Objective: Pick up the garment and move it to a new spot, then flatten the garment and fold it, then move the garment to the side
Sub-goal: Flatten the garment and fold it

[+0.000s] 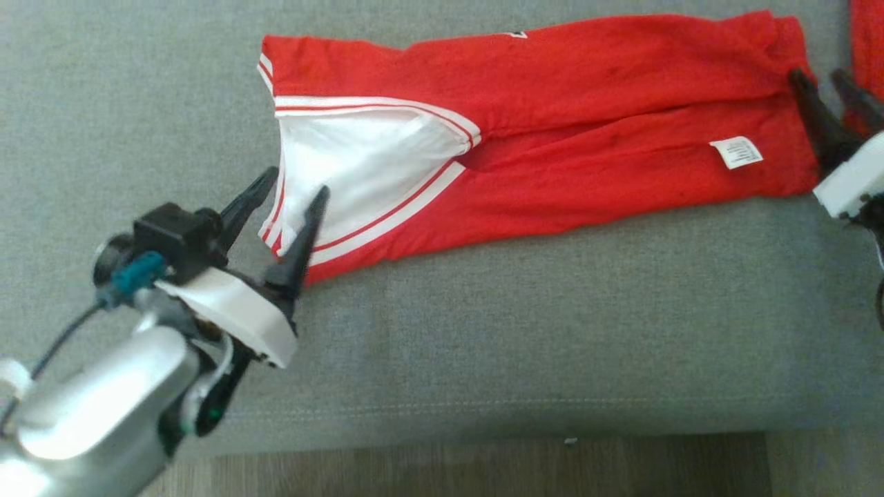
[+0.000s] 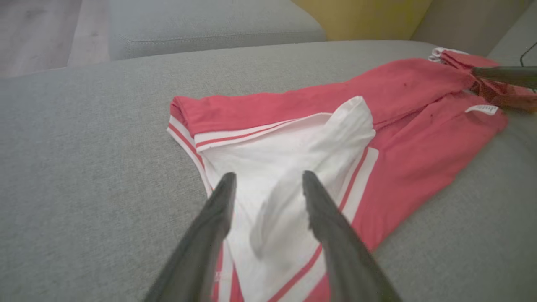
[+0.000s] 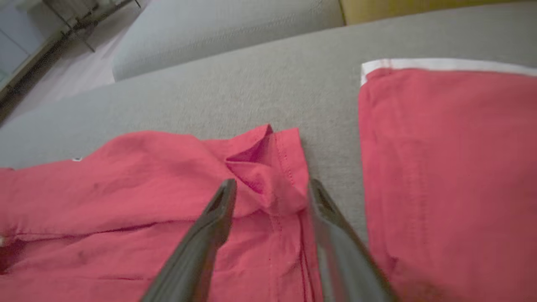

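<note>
The red garment [image 1: 566, 124] with a white striped panel [image 1: 359, 159] lies stretched across the upper half of the head view on the grey cushion [image 1: 483, 359], a white label [image 1: 736, 152] near its right end. At the lower left, the left gripper [image 1: 298, 181] is spread wide, fingertips over the white panel's edge, holding nothing. At the right edge, the right gripper [image 1: 817, 74] is likewise spread, its fingers either side of the bunched hem [image 3: 268, 167], near a second red cloth [image 1: 867, 41].

We cannot read the print on the white label [image 1: 736, 152] near the right end effector [image 1: 817, 74], and a second red cloth [image 1: 867, 41] just beyond it runs off the edge.
</note>
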Robot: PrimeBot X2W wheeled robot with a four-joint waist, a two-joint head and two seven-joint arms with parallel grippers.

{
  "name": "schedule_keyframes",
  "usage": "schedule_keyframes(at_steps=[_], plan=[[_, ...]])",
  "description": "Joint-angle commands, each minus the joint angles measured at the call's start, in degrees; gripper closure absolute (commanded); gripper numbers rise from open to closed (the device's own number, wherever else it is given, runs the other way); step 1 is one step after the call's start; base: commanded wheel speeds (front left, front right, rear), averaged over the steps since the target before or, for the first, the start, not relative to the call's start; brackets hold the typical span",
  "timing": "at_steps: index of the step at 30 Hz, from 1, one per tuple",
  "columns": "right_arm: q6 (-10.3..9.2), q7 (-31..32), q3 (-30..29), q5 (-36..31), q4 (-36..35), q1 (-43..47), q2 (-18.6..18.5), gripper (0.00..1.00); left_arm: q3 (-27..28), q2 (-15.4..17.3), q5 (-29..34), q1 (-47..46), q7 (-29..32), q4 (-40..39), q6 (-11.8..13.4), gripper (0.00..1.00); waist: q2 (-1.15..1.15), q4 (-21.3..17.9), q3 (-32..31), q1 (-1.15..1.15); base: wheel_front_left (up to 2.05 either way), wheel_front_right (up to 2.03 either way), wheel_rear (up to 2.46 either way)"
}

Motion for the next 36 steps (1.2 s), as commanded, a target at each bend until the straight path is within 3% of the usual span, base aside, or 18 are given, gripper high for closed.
schedule_keyframes(at_steps=[1, 8, 14, 18, 23, 36], plan=[[0.26, -1.33, -0.94, -0.54, -1.74, 3.19, -0.31, 0.00, 3.55, 0.95, 0.60, 0.37, -0.81, -0.82, 1.41, 0.00, 0.00, -0.09, -1.20, 0.00, 0.00, 0.00, 0.00], [0.26, -8.31, -9.27, -2.12, -5.92, 13.45, 4.13, 0.00, 13.34, -6.66, 10.45, 10.05, -1.18, -3.38, 12.35, 0.00, 0.00, -0.18, -6.24, 0.00, 0.00, 0.00, 0.00], [0.26, -10.74, -16.04, -4.55, -10.18, 22.34, 10.15, 0.00, 20.74, -13.68, 22.11, 19.80, -1.19, -6.48, 16.48, 0.00, 0.00, 0.28, -9.30, 0.00, 0.00, 0.00, 0.00], [0.26, -10.15, -19.50, -5.95, -11.30, 23.63, 13.63, 0.00, 23.04, -18.45, 31.35, 24.51, -1.20, -6.29, 16.65, 0.00, 0.00, 1.68, -11.59, 0.00, 0.00, 0.00, 0.00], [0.26, -8.16, -20.93, -6.84, -9.39, 21.14, 14.55, 0.00, 23.52, -22.06, 34.63, 27.12, -1.20, -5.60, 15.00, 0.00, 0.00, 3.62, -13.15, 0.00, 0.00, 0.00, 0.00], [0.26, -3.13, -24.85, -12.80, 8.71, 4.88, 10.93, 0.00, 24.68, -28.02, 40.97, 27.55, -1.20, -3.15, 9.18, 0.00, 0.00, 9.04, -9.78, 0.00, 0.00, 0.00, 0.00]])
